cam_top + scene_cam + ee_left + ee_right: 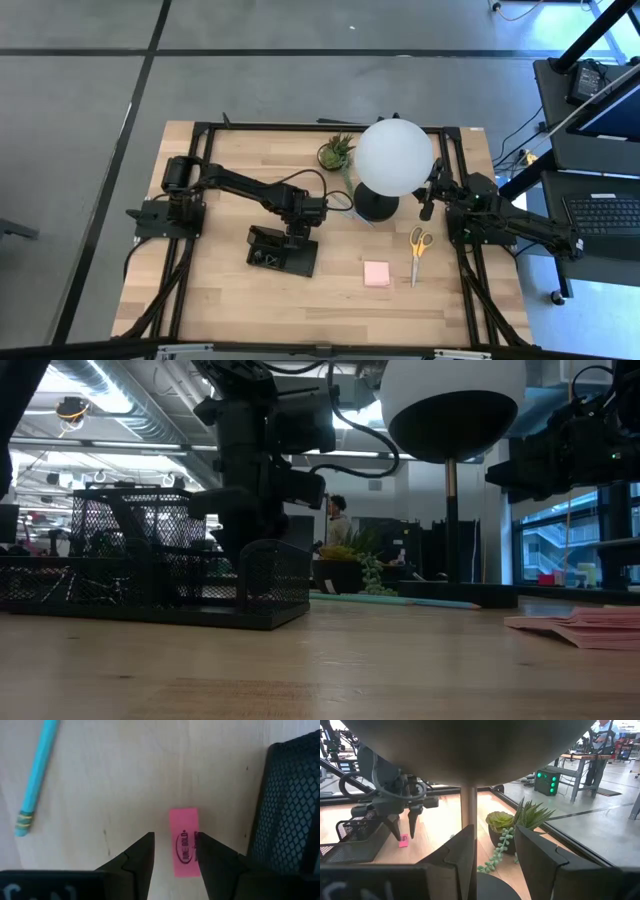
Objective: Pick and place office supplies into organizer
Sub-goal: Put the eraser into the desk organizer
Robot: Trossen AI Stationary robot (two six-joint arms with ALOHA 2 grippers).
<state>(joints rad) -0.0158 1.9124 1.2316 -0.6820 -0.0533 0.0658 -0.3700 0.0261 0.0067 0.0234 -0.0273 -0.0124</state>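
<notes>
The pink eraser (184, 841) lies flat on the wood beside the black mesh organizer (290, 805) (281, 250). My left gripper (175, 837) (404, 827) points down over it, open, one finger on either side. I cannot tell whether a fingertip touches it. A teal pencil (35, 780) lies farther off on the table. The yellow-handled scissors (417, 245) and the pink sticky pad (377, 273) lie on the table's right half. My right gripper (495, 855) (430, 198) is open and hovers by the lamp, touching nothing.
The white globe lamp (393, 157) stands on its black base (377, 207) at the table's middle far side, its stem (468, 805) just ahead of my right fingers. A small potted plant (337, 152) sits behind it. A person (338, 520) stands far off in the room.
</notes>
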